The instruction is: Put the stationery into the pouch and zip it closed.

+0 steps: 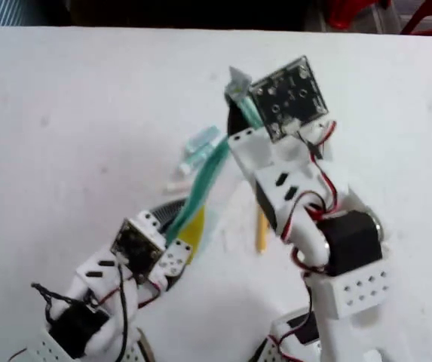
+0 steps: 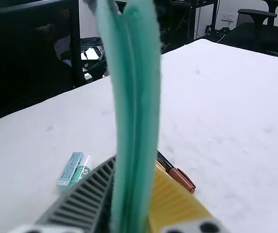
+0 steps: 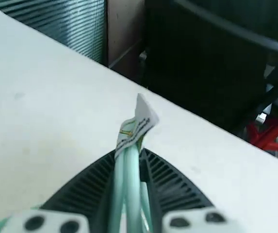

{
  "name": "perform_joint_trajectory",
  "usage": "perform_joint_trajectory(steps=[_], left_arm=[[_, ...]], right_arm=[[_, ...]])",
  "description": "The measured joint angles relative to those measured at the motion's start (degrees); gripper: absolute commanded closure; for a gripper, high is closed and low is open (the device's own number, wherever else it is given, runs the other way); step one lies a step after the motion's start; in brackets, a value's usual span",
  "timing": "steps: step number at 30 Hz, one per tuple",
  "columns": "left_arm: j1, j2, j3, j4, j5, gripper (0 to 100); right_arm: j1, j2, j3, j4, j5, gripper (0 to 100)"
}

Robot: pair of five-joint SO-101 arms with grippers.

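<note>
Pouch: teal, soft fabric, folded into a narrow flat band. It is held clear of the desk, stretched between the two hands.

Left hand: pressed together on the lower end of the pouch. One dark ribbed finger and one yellow ribbed finger sit on opposite sides of the band.

Right hand: pinching the upper end of the pouch, with two dark ribbed fingers flanking the fabric.

Label: a small white paper tag sticks up from the pouch end just past the right hand's fingertips. It carries green and yellow marks, and its print is too small to read.

Stationery on the desk, all outside the pouch:
- Block: teal, rectangular, eraser-like. Its printing is illegible.
- Item: pale and slim, just beside the block.
- Pen: dark barrel, copper-brown cap, lying near the yellow finger.

Desk surface: white, matte, slightly mottled.
</note>
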Motion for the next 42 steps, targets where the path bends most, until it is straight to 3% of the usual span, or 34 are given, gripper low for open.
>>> perform_joint_trajectory(steps=[7,13,16,20,26,37,42], left_arm=[[0.18,0.00,0.00,0.62,-0.35,97],[-0.70,0.00,-0.79,1.93,0.70,81],[-4.04,1.05,-3.08,4.31,3.69,80],[-5.98,0.53,-6.86,7.56,4.92,83],[-5.98,0.18,-8.18,9.05,5.01,98],[-6.24,1.05,-9.05,9.32,2.55,98],[-9.67,1.05,-9.14,8.00,2.46,98]], right_arm=[[-4.84,0.35,-1.32,10.02,-0.26,98.1],[-7.03,-0.44,-2.20,13.63,1.14,98.1],[-8.26,-0.44,-2.46,14.51,1.14,98.1],[-10.11,-0.44,-2.64,14.68,1.58,98.1],[-10.37,-0.35,-2.29,13.89,1.67,98.1],[-3.16,-0.97,-7.82,14.86,1.76,98.1],[-2.02,-5.89,-10.99,21.10,1.76,98.1]])
